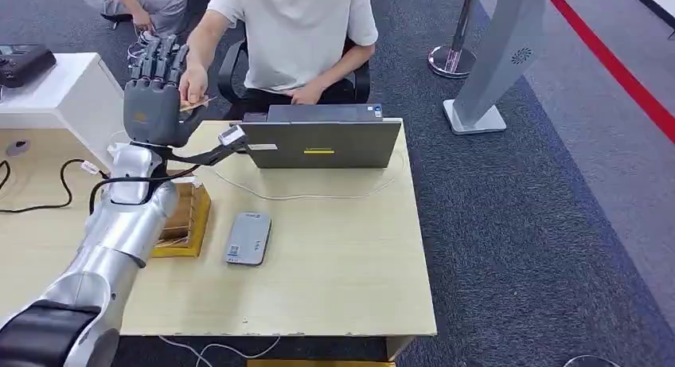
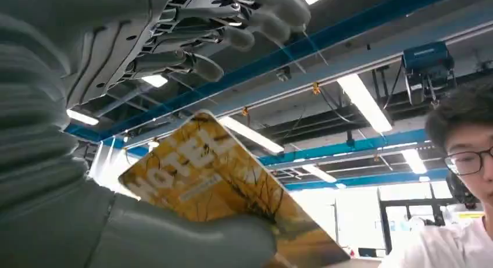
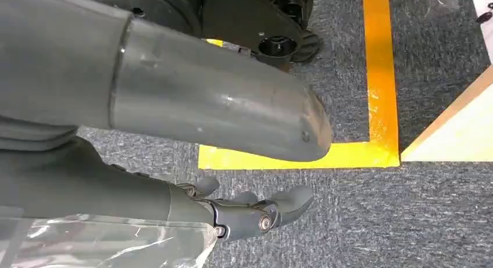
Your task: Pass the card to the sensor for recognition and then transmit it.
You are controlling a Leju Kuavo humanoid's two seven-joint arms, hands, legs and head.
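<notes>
While a seated person's hand [image 1: 193, 86] holds the far edge of the yellow card, the raised left hand [image 1: 154, 96] is open beside it [image 2: 227, 204] above the worktop [image 1: 334, 255], fingers upright, past the sensor [image 1: 248, 238].

**Surfaces and finishes around the worktop**

The worktop [image 1: 334, 255] is pale wood-look board, smooth and matt. The left robot hand [image 1: 155, 96] looks like dull grey plastic, on an arm [image 1: 119, 240] of polished silver metal. The card [image 2: 227, 186] is glossy, printed in yellow. The laptop [image 1: 322, 140] has a matt grey shell. The floor [image 1: 541, 224] is rough dark carpet. The person's shirt [image 1: 294, 25] is soft white cloth. The right robot hand [image 3: 256, 213] has smooth grey fingers.
</notes>
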